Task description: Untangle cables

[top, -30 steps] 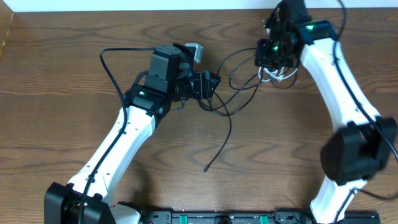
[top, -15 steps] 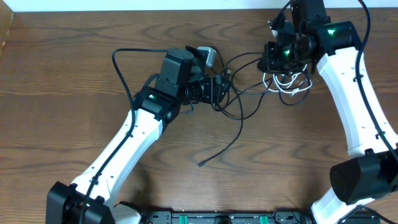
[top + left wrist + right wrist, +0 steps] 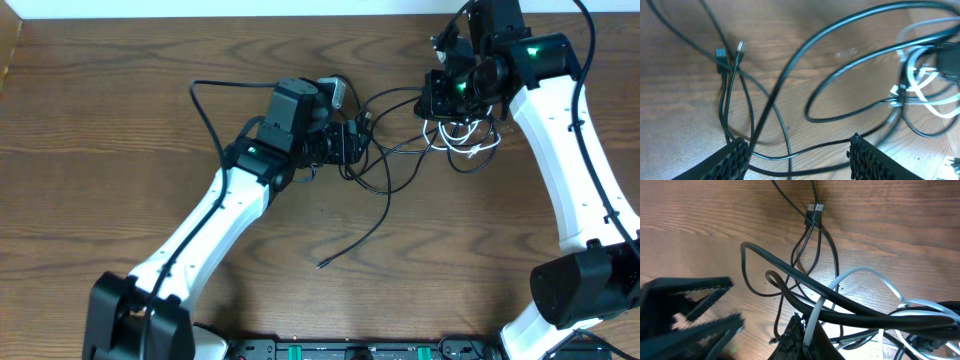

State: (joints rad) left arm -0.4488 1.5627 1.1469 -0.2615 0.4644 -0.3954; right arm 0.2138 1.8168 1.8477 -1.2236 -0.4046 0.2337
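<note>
Several thin black cables (image 3: 388,160) lie looped and tangled on the wooden table between my two grippers, and one loose end (image 3: 322,264) trails toward the front. A short white cable (image 3: 470,138) is coiled among them at the right. My left gripper (image 3: 352,143) is open, well above the table, with black cable strands (image 3: 790,155) lying between its fingers (image 3: 800,157). Two small plug ends (image 3: 729,51) lie ahead of it. My right gripper (image 3: 437,97) is shut on the white cable (image 3: 860,272) at its jaws (image 3: 807,335), with thick black loops (image 3: 850,312) draped across it.
The wooden table (image 3: 120,120) stretches to the left and the front. The left arm's own thicker black cable (image 3: 205,110) arcs over the table at the left. A dark rail with green lights (image 3: 360,350) runs along the front edge.
The left gripper moved right, and the right gripper rose and dragged the white and black cable bundle with it. In the last half second only the left arm shifted slightly.
</note>
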